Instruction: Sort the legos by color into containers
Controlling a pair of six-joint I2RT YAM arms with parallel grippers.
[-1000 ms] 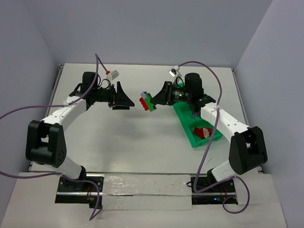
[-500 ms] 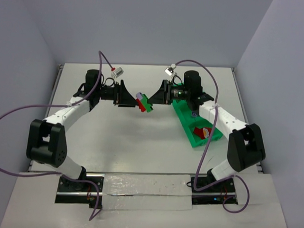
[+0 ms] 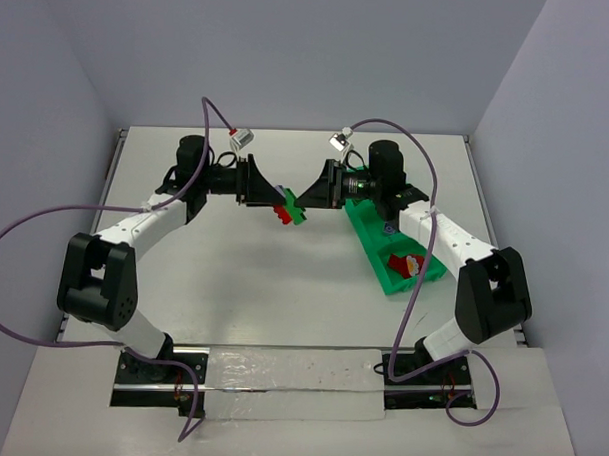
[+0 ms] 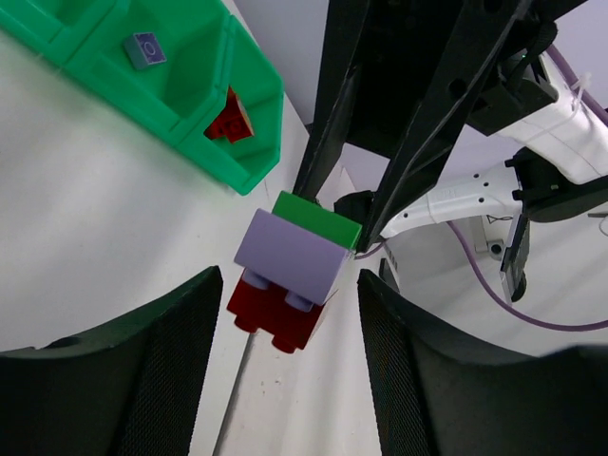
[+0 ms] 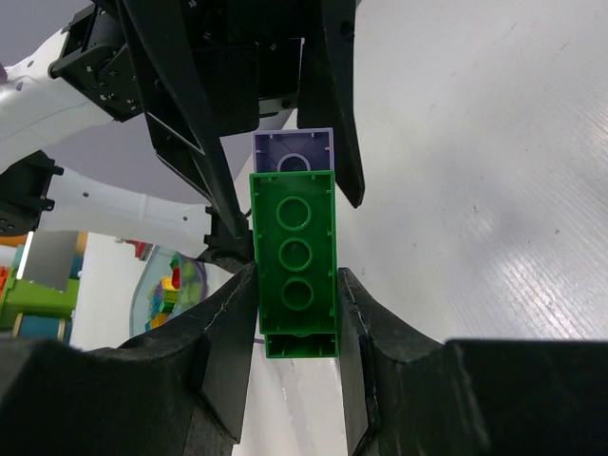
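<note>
The right hand (image 5: 294,285) is clenched on a green brick (image 5: 296,275), its two fingers pressing the brick's long sides, with the hollow underside turned toward the wrist camera. A purple brick (image 5: 293,152) sits against the far end of the green one. In the left wrist view, a red brick (image 4: 275,313) hangs under the purple one, so the three form one small stack held in the air above the table (image 3: 253,276).

The left hand (image 4: 288,285) faces the right hand from the other side. Its fingers are spread apart, one on each side of the stack. A narrow gap shows on each side, and the purple and red bricks lie between the fingertips. It grips nothing.

From the top camera, the two hands meet nose to nose over the far middle of the table, with the stack between them. It is just left of the far end of the green tray (image 3: 369,235).

The tray lies flat on the table under the right arm, running slantwise toward the near right. A red piece with pale bits (image 3: 408,264) rests in its nearest compartment, and a small grey-blue tile (image 4: 144,49) lies in a compartment further along. Purple cables (image 3: 44,224) loop from both arms.
</note>
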